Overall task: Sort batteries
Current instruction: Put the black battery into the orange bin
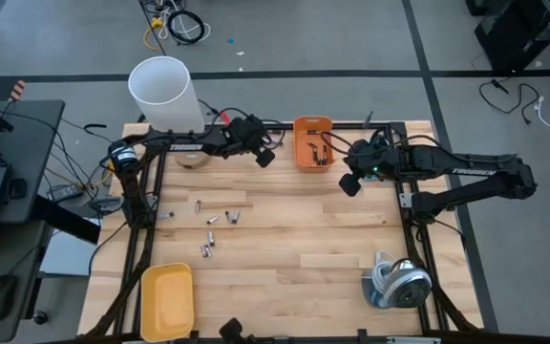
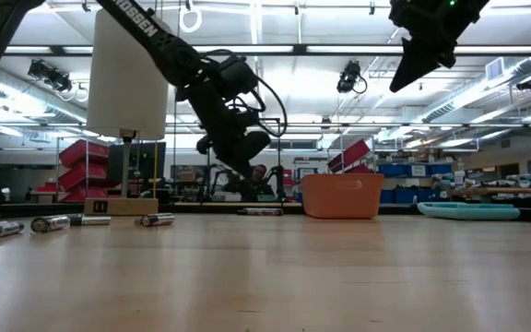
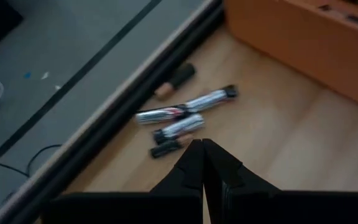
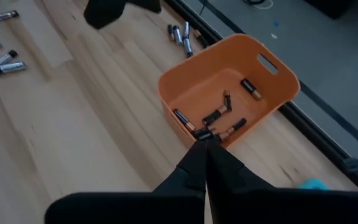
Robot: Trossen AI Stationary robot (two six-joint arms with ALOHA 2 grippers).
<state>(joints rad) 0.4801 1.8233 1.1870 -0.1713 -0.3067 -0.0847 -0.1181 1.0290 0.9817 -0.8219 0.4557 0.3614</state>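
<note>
High view: both grippers, left and right, flank the orange bin (fingers pressed together, empty).

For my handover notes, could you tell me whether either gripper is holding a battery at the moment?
Nothing is held. The left gripper and the right gripper both have shut, empty jaws.

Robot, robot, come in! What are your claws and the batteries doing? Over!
Left gripper shut, empty, above batteries by table's far edge. Right gripper shut, empty, beside orange bin. Some batteries inside, more loose on table. Nothing in the way.
</note>
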